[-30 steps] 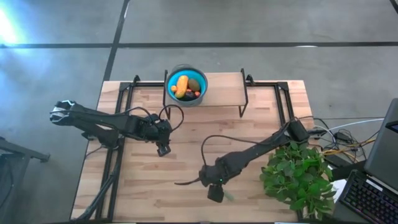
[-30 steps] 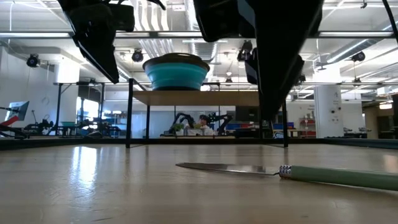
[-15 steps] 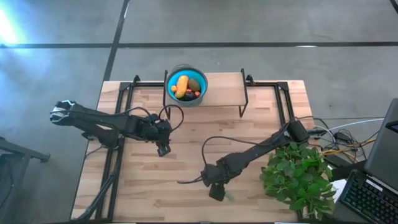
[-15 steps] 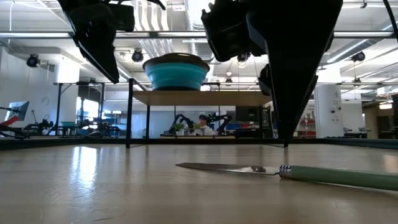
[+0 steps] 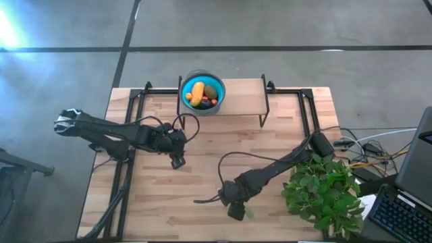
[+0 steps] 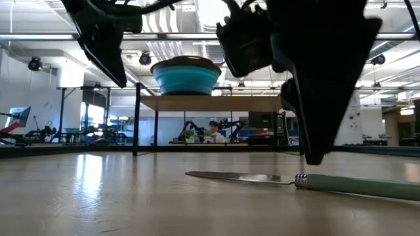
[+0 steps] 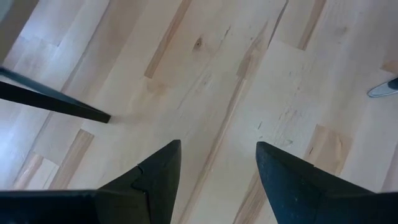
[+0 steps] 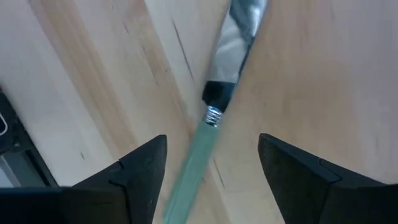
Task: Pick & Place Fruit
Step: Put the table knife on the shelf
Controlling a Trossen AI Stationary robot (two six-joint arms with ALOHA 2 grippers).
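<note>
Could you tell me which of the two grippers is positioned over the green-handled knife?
The right gripper: its open jaws straddle the knife lying on the table. The left gripper hangs over bare wood, its jaws open.

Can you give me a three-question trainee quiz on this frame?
1. True or false: the fruit lies in the bowl on the rack.
2. What lies under the right gripper? A) knife B) spoon C) fruit
3. Fill in: the left gripper hangs open over bare ____.

Key: 1 true; 2 A; 3 table.
</note>
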